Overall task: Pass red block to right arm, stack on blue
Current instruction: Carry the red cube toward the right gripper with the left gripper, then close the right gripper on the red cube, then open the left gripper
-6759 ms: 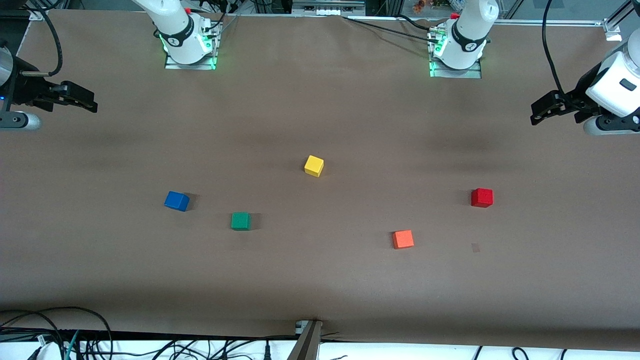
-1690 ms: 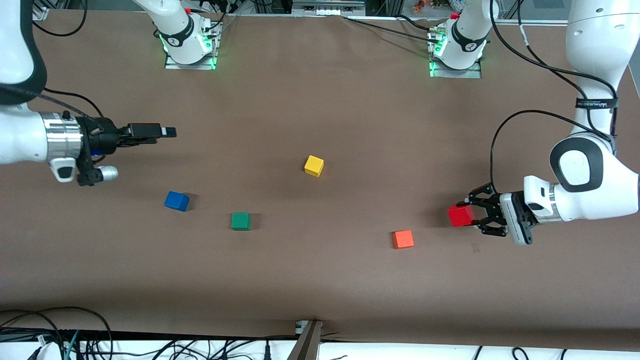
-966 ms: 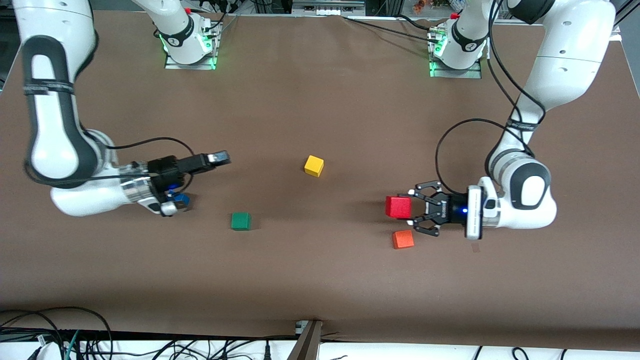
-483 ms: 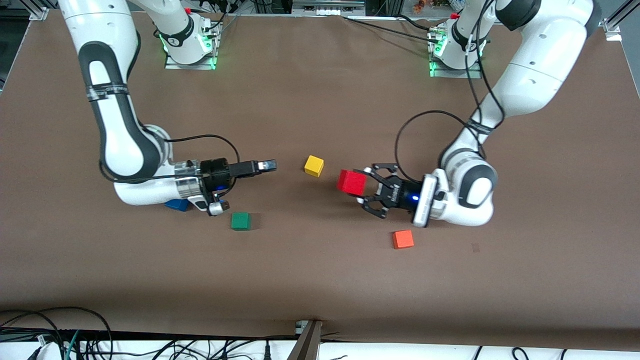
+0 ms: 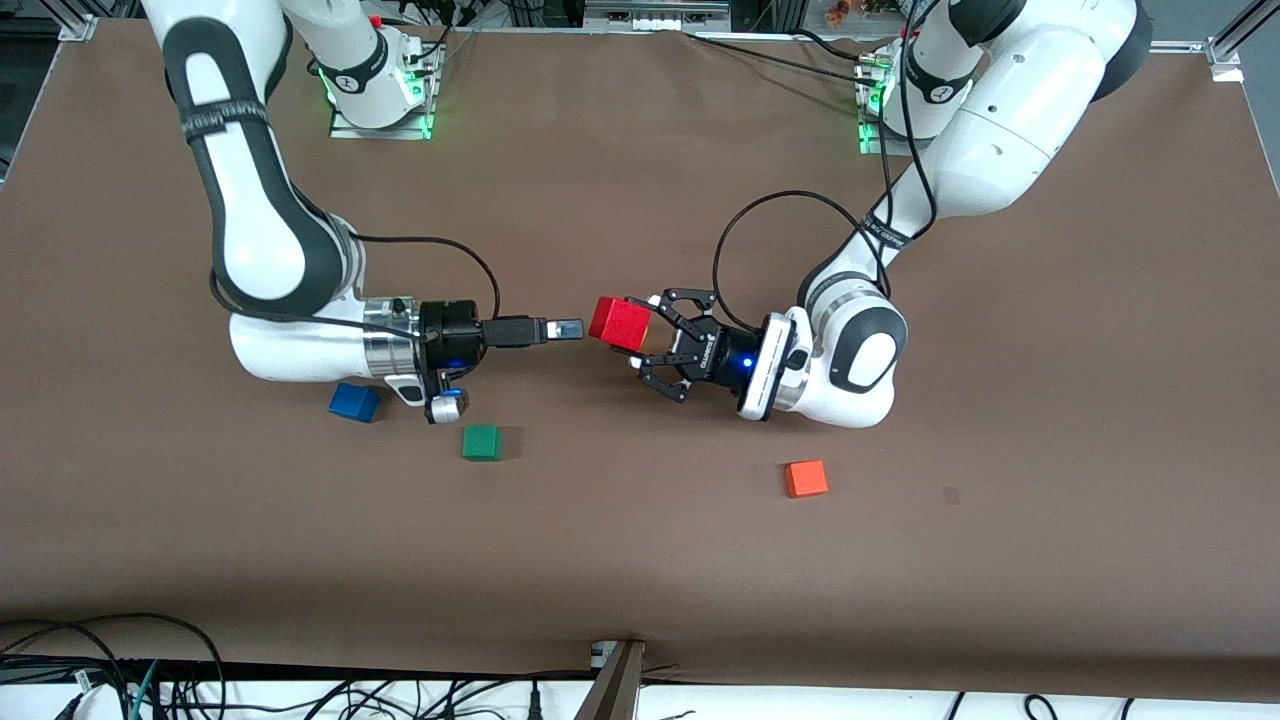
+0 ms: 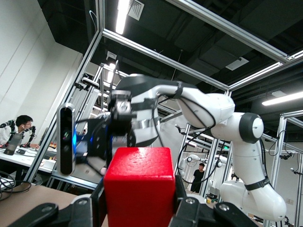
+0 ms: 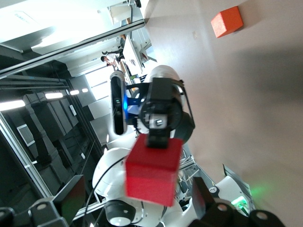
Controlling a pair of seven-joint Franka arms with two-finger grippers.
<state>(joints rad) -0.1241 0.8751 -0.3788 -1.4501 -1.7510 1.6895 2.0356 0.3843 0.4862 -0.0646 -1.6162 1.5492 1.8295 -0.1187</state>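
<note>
Front view: left gripper point(image 5: 640, 343) pinches the red block point(image 5: 620, 323) in mid-air — right gripper point(image 5: 566, 328), fingers' gap hidden, just beside the block's edge.

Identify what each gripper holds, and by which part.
The left gripper pinches the red block by two opposite side faces. The right gripper holds nothing.
</note>
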